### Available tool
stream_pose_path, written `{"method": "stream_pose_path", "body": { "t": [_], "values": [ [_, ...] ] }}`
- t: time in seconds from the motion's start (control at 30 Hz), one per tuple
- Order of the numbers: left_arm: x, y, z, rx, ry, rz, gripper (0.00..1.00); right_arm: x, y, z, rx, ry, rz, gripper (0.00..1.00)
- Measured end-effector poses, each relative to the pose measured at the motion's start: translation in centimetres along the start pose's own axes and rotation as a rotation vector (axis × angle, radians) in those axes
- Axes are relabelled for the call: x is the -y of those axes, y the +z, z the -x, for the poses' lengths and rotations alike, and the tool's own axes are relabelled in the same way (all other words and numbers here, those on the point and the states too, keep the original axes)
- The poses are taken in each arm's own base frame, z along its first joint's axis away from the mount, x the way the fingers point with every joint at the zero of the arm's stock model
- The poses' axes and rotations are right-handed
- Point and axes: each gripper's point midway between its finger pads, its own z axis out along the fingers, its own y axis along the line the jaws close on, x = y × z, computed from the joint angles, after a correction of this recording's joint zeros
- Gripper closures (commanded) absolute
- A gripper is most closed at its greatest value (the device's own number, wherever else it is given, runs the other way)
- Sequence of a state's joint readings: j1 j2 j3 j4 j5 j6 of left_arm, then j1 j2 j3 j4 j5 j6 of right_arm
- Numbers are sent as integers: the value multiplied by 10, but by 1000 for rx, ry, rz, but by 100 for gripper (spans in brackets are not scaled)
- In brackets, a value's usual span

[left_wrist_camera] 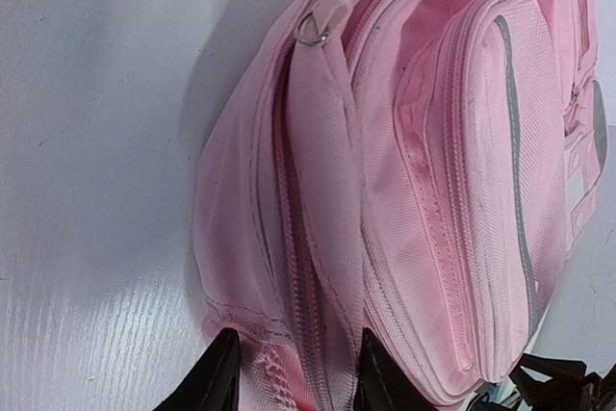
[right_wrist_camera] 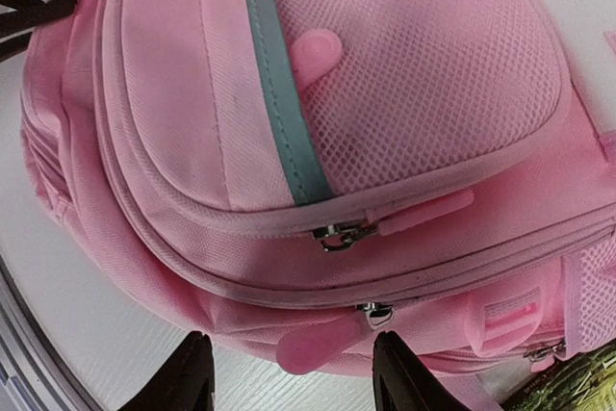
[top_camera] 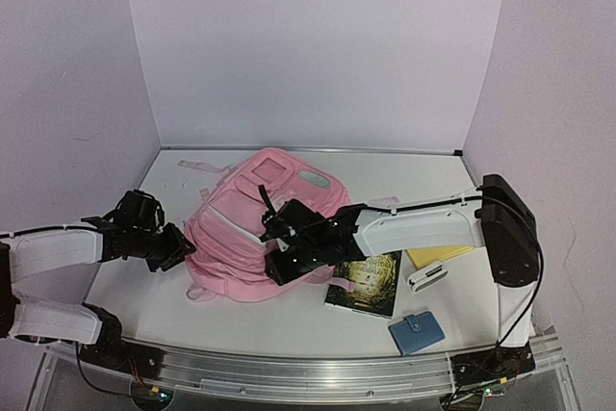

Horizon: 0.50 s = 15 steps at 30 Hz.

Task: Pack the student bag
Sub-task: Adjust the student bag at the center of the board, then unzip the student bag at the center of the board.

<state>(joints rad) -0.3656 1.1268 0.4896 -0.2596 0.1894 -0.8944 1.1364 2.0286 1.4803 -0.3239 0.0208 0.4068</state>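
The left jaws straddle a fold of fabric at the edge of the student bag, a finger on each side of the seam by a zip. Whether they already pinch it I cannot tell. The right jaws stand apart around a pink zip pull on the bag's other side, with a gap on both sides of the tab, so nothing is held there. The bag lies flat in the middle of the worktop, front pockets up, and the zips in the wrist views look shut. Just to its right, outside it, lie a book, a yellow pad, a small white object and a blue wallet. Packing seems barely begun: the compartment is yet to be opened, all four items are yet to go in, and then the bag must be zipped.
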Motion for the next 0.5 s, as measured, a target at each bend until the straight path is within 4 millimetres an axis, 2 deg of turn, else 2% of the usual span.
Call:
{"method": "stream_pose_path", "body": {
  "t": [0.1,0.43,0.5],
  "values": [
    [0,0,0,0,0,0,64,2,5,-1,-3,6,-54,57],
    [1,1,0,1,1,-5,66,20,6,3,12,30,-183,60],
    [1,1,0,1,1,-5,66,20,7,2,7,21,-187,64]
  ]
}}
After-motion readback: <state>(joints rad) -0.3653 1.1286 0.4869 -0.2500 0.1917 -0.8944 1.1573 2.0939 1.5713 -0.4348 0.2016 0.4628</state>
